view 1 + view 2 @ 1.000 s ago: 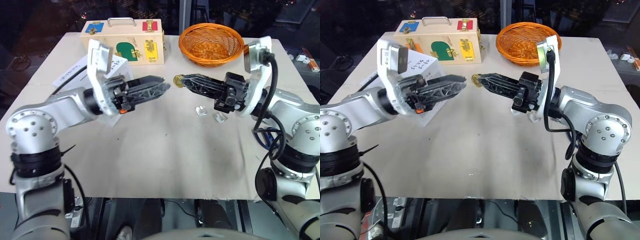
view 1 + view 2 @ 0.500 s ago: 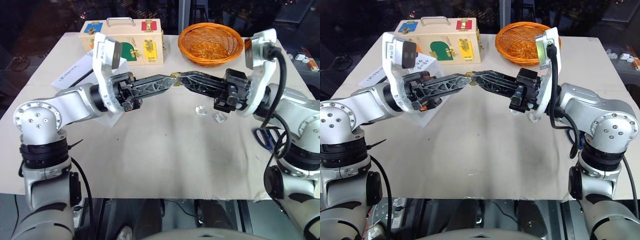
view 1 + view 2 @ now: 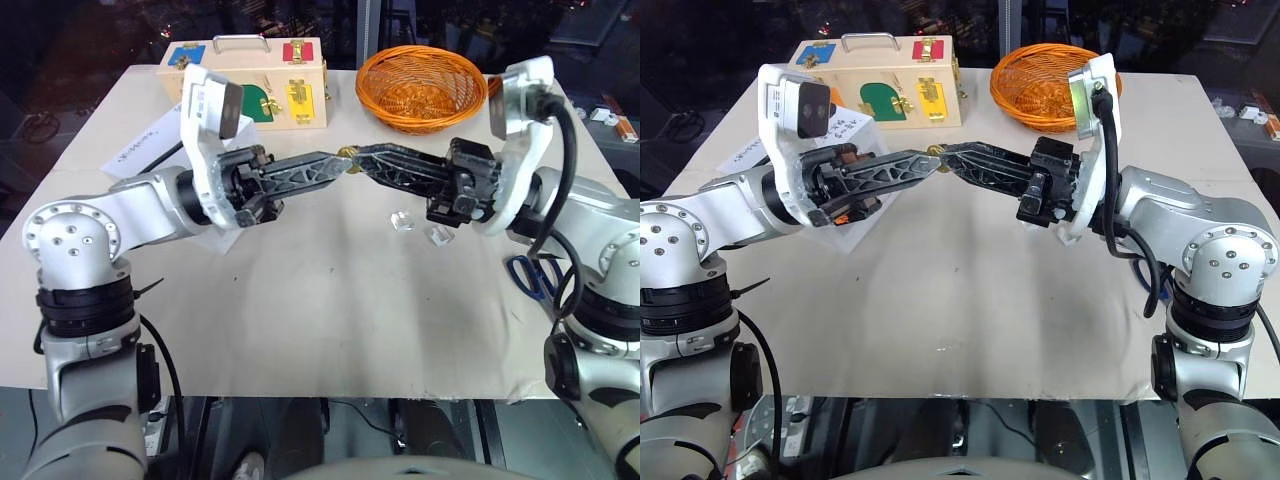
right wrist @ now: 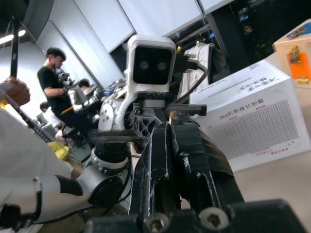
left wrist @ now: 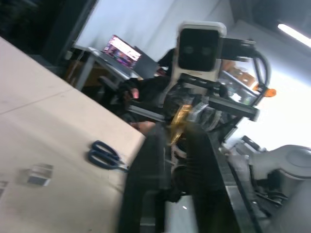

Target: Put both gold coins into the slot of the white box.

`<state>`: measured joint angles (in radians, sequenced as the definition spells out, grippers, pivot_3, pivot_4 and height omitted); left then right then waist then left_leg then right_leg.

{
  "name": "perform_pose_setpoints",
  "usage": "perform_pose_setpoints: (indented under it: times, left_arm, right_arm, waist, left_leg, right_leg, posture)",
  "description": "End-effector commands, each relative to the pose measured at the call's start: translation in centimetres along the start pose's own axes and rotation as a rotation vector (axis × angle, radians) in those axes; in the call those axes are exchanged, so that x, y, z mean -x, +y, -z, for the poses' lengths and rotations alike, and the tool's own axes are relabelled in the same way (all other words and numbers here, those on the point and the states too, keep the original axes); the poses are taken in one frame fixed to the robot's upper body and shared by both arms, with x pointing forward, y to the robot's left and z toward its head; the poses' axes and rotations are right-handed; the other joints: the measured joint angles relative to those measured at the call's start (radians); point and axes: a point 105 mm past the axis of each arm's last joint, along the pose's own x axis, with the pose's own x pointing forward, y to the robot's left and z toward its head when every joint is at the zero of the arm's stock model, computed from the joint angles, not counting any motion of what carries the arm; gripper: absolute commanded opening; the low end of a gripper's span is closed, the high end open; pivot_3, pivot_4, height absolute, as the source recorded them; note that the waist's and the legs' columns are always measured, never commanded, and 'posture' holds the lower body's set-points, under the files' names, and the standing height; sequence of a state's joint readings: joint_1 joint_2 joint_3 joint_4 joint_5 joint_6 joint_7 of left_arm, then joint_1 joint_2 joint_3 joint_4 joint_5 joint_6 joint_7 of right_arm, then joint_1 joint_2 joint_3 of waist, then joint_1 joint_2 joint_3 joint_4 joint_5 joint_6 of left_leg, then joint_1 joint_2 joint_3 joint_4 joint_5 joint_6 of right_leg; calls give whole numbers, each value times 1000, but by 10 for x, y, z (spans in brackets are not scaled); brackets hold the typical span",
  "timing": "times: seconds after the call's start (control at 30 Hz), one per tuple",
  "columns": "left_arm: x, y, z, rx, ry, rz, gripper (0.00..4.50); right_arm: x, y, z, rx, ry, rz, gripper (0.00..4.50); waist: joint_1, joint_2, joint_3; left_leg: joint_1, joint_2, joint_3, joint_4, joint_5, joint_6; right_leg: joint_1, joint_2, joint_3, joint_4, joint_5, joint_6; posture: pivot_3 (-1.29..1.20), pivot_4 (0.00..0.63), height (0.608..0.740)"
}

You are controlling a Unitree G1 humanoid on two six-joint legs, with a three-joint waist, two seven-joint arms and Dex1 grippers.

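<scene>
A small gold coin (image 3: 347,152) hangs above the middle of the table, pinched by my right gripper. My left gripper (image 3: 338,159) reaches in from the left and is closing on the coin (image 5: 179,120), which stands on edge between its fingers. Coming from the right, my right gripper (image 3: 360,155) is shut on the coin (image 4: 170,116), so the two sets of tips meet. The white box (image 3: 848,127) with fine black print sits at the back left, mostly behind my left wrist; its printed faces also show in the right wrist view (image 4: 252,121). Its slot is hidden.
A wooden box (image 3: 250,80) with coloured latches stands at the back, with an orange basket (image 3: 422,87) to its right. Two small clear blocks (image 3: 402,221) (image 3: 440,234) lie under my right arm. Blue scissors (image 3: 528,275) lie near the right edge. People stand in the background.
My left gripper moved right to the coin held at my right gripper's tips and is closing on it. The right gripper stayed shut on the coin.
</scene>
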<state>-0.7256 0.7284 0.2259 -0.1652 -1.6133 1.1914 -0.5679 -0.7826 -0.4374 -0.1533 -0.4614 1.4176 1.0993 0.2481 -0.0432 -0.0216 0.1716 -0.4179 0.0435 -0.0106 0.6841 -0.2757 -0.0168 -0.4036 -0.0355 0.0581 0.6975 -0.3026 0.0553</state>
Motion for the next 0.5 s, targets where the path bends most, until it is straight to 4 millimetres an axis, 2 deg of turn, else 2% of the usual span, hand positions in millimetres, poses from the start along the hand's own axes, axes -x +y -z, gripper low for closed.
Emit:
perform_pose_setpoints:
  times: [0.03,0.27,0.37,0.5]
  left_arm:
    - [1,-9,-5,-19,-7,35,71]
    - [7,-6,-9,-30,-38,11,71]
    - [16,-6,-17,-43,-63,-28,0]
    - [43,-6,-37,-101,-98,-166,0]
  right_arm:
    - [-1,10,-4,27,-12,-32,0]
    - [-1,10,-2,68,4,-22,0]
    - [2,10,-6,119,-19,-29,790]
    - [17,-12,0,313,87,103,2628]
  waist:
    - [0,0,0]
    - [1,0,0]
    - [0,0,0]
    - [2,0,0]
  left_leg:
    - [0,0,0,0,0,0]
    - [0,0,0,0,0,0]
    - [0,0,0,0,0,0]
    - [0,0,0,0,-1,1]
  right_leg:
    - [0,0,0,0,0,0]
    - [0,0,0,0,0,0]
    - [0,0,0,0,0,0]
    - [0,0,0,-1,0,0]
  posture:
    - [0,150,726]
    - [0,150,726]
    - [0,150,726]
    - [0,150,726]
